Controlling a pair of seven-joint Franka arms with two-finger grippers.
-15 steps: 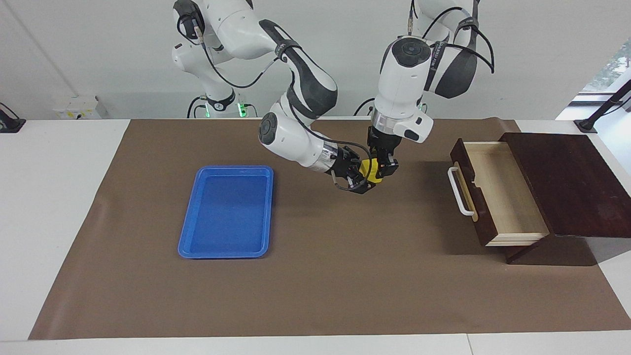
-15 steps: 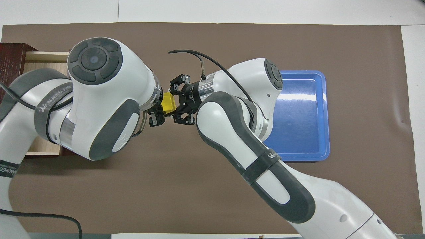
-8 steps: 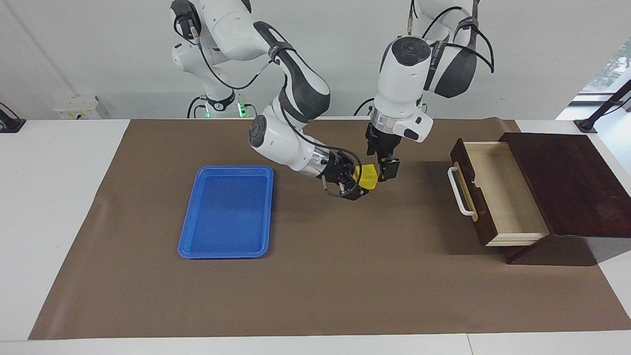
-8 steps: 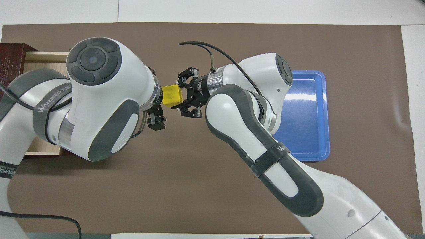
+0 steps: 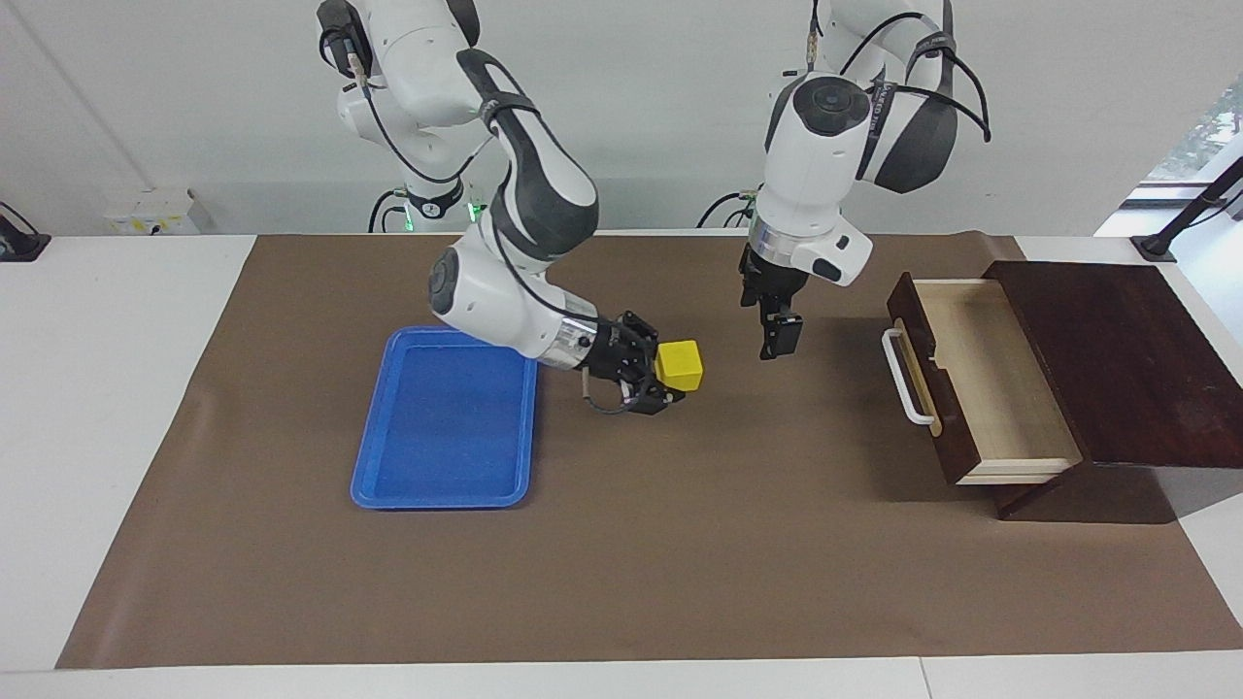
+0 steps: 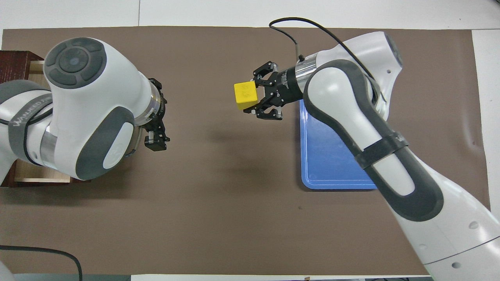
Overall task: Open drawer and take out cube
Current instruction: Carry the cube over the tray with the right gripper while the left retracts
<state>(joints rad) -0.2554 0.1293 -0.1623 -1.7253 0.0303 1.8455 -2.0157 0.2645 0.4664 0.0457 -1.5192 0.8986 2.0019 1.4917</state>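
1. The right gripper (image 5: 670,381) has its fingers closed on the yellow cube (image 5: 679,365), held in the air over the brown mat (image 5: 621,544), between the blue tray (image 5: 445,419) and the drawer (image 5: 981,379).
2. The left gripper (image 5: 780,338) hangs empty over the mat near the drawer, fingers spread wide.
3. The drawer stands pulled open, nothing visible inside.
4. Risk: the cube juts from the fingertips; a quick swing could slip it onto the surface.
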